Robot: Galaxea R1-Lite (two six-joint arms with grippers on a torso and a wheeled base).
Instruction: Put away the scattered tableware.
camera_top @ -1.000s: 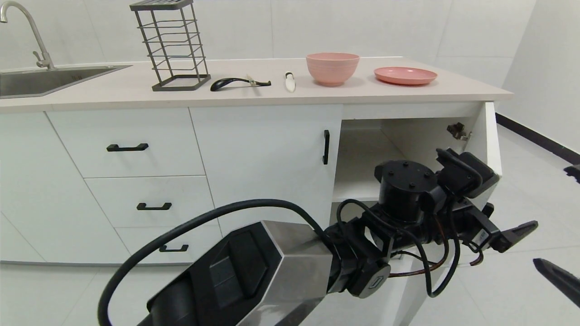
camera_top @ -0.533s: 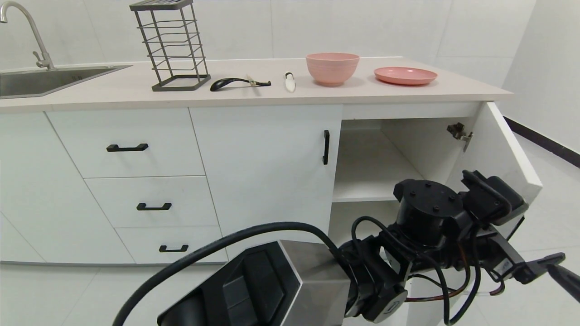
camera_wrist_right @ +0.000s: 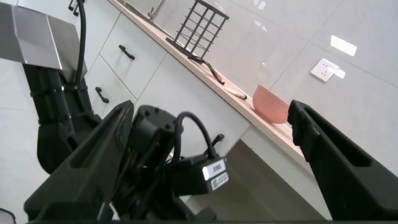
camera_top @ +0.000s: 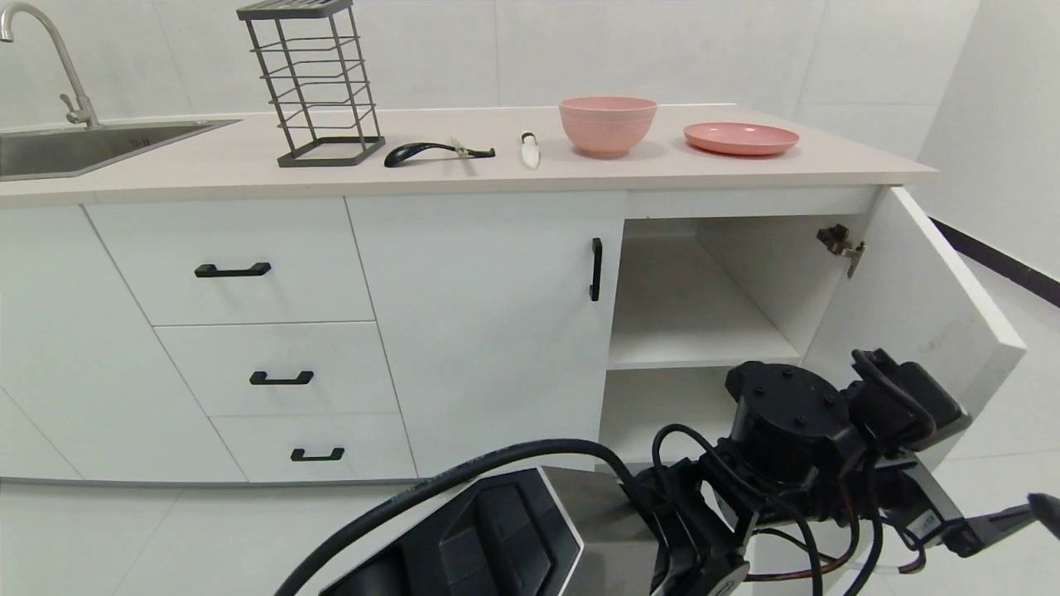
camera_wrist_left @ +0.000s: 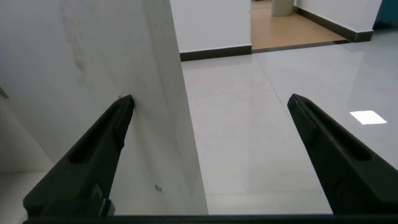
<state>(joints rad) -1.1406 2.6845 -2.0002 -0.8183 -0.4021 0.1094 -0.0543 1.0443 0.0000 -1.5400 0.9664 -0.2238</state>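
Nothing's been put away yet as far as I can tell: the pink bowl (camera_top: 608, 124) and the pink plate (camera_top: 741, 137) sit side by side but apart toward the right end of the surface (camera_top: 207, 174), with the plate nearer that end. The black spoon (camera_top: 431, 151) and a small white utensil (camera_top: 530, 149) lie mid-surface, between the bowl and the wire rack (camera_top: 319, 83), and the sink (camera_top: 83, 145) is off at the left end. Right below the bowl and plate the cabinet door (camera_top: 919, 306) is swung wide, and the shelf (camera_top: 696, 331) inside looks bare. So I'd say you're wrapping up the door-opening step. Your left gripper (camera_wrist_left: 209, 99) is down low at the door's outer edge with its fingers (camera_wrist_left: 93, 155) spread wide. The edge of the door sits in the gap between them, but they have hold of nothing. The right gripper (camera_wrist_right: 211, 106) is low too, looking across at the left arm, with its fingers (camera_wrist_right: 336, 155) gaping just as wide and nothing in them. Next you'll want to push that door further open with the left arm. Then lift an arm to the surface; the plate or bowl is the easy first grab, and my guess is both belong on that shelf.
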